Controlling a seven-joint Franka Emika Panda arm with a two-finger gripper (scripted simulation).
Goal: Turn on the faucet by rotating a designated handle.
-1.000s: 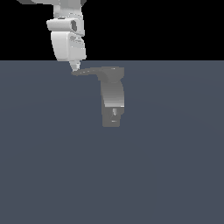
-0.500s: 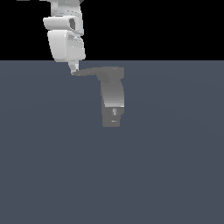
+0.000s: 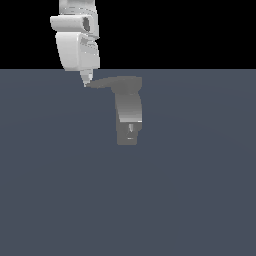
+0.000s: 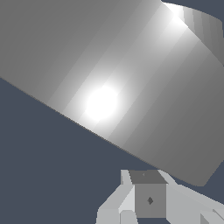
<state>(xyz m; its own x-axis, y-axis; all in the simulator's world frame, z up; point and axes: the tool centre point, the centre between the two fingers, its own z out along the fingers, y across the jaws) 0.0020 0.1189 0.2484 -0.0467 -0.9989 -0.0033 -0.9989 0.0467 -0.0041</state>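
Clearly the gripper (image 3: 86, 83) sits right at the pointed tip of the handle (image 3: 112, 82) — whether its fingers are spread or closed, I cannot tell. Beyond it, the faucet (image 3: 128, 112) stands mid-scene. Rigid, slick metal; I judge pushing at the tip gives most leverage.

White arm vertical, pincer (image 3: 86, 80) tip downward.

The pincer (image 3: 86, 80) has shifted slightly along the handle (image 3: 107, 82) tip.
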